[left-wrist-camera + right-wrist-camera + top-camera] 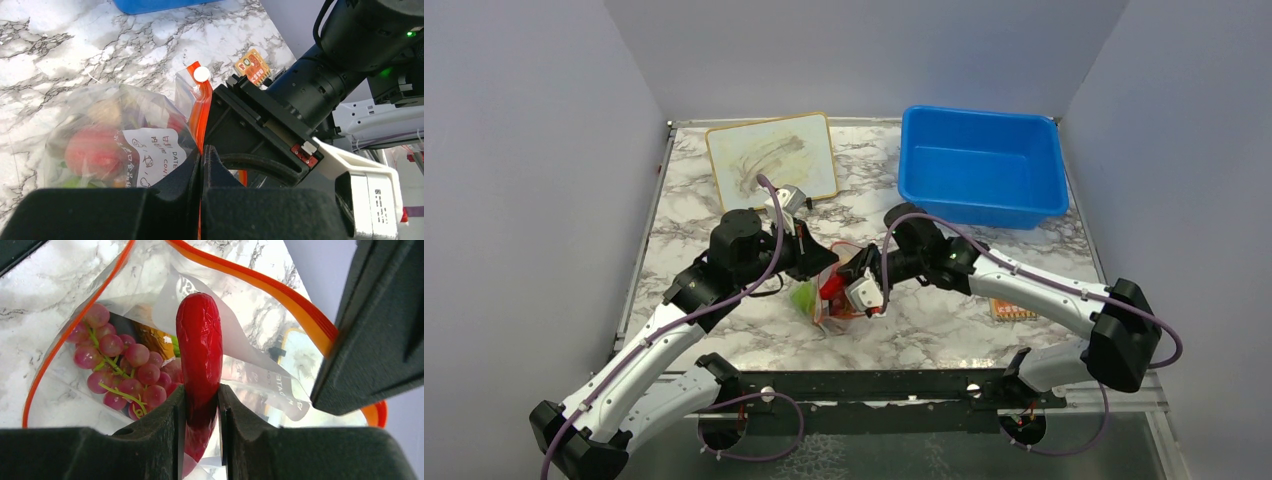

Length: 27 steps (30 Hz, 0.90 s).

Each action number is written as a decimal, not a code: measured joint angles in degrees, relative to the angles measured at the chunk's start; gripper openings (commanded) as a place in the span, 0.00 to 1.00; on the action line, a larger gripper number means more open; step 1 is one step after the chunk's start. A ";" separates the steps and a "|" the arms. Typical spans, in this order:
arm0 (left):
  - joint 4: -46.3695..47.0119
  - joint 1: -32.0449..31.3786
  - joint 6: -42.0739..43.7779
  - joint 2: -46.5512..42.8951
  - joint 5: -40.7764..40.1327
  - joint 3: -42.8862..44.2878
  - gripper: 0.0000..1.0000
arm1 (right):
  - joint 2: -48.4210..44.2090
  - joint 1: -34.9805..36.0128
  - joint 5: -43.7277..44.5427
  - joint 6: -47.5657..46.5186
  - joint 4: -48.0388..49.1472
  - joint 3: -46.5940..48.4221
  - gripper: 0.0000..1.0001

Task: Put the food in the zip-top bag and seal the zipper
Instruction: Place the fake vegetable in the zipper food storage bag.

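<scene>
Red chili in right tool, tip toward zip-top bag

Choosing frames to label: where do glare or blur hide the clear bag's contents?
Top external: the clear plastic zip-top bag is tiny, its contents mere colour blobs. Left wrist: crinkled film hazes the pink-red toy peach. Right wrist: sharpest, with the glossy red toy chili and pinkish-red grape bunch distinct.
</scene>
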 measured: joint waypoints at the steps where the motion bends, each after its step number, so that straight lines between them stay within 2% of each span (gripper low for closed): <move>1: 0.13 -0.02 -0.04 0.00 0.00 0.00 0.00 | 0.09 0.28 0.57 -0.15 -0.20 0.09 0.30; 11: 0.98 -0.02 -0.20 0.02 -0.02 0.00 0.00 | -1.40 1.11 1.90 2.78 -0.46 0.11 0.50; 18: 0.98 -0.02 0.13 0.02 -0.02 0.00 0.00 | -4.17 1.16 1.81 6.69 -1.68 0.15 0.50; 27: 1.77 -0.02 1.62 0.00 0.00 -0.04 0.00 | -12.00 1.16 1.55 15.08 0.09 0.57 0.50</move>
